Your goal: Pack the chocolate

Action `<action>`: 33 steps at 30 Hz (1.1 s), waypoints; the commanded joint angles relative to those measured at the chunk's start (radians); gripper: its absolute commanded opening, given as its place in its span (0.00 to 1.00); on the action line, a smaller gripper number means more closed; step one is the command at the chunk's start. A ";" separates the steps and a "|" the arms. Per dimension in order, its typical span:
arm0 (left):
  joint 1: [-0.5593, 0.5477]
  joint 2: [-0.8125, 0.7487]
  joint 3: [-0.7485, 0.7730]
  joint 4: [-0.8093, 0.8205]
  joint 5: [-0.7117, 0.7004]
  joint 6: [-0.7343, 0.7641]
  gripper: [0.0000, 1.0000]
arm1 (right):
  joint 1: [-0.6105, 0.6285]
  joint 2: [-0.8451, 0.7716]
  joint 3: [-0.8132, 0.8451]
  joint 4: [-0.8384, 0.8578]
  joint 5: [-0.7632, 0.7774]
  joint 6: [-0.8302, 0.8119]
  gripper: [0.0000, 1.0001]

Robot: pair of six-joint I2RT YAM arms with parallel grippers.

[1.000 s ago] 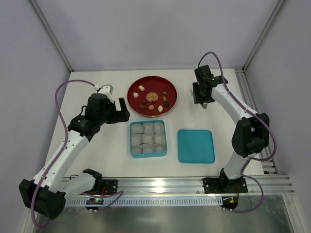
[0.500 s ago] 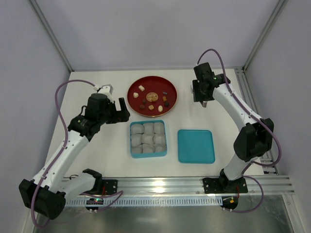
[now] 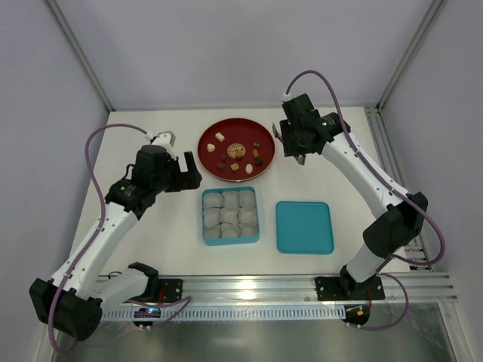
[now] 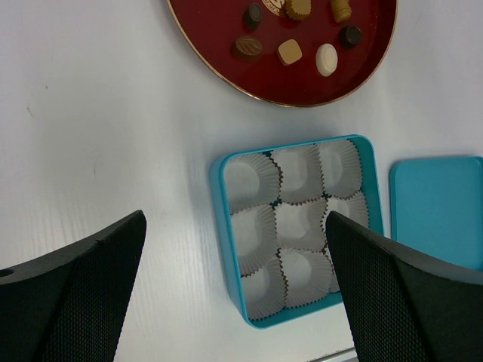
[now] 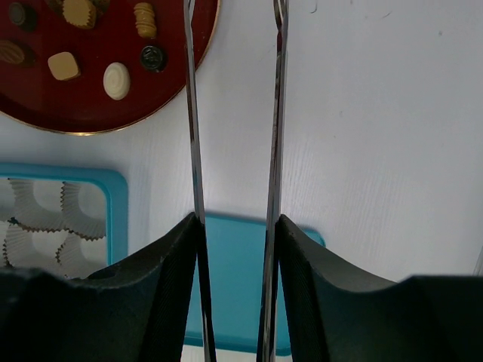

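Chocolate (image 3: 235, 149) is all on the red plate (image 3: 241, 130), none in the tray (image 3: 230, 242) yet. We've got the right claw (image 5: 232, 45) just off the plate's right rim, blades slightly apart and empty, so the pieces lie to its left.

We find all three views bright and evenly lit by diffuse light from above, with no hard shadows. In the top view the white table (image 3: 181, 226) runs close to overexposed, and only faint, soft shadows lie beneath the arms. The red plate (image 4: 207, 26) shows a thin sheen along its rim. The left gripper (image 4: 234, 219) has dark fingers (image 4: 75, 302), soft in focus against a sharp background. The right gripper (image 5: 232, 30) has fingers (image 5: 151, 286) with blurred dark bases, and their thin blades carry bright glints.
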 commanded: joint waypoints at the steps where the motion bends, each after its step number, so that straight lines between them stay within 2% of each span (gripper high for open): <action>1: 0.008 -0.012 0.002 0.034 -0.003 -0.002 1.00 | 0.056 -0.002 0.073 -0.018 0.019 0.025 0.47; 13: 0.009 -0.012 -0.001 0.026 -0.010 -0.002 1.00 | 0.211 0.170 0.206 -0.035 0.021 0.055 0.44; 33: 0.014 -0.015 0.002 0.028 0.003 -0.004 1.00 | 0.268 0.362 0.300 -0.029 -0.010 0.101 0.40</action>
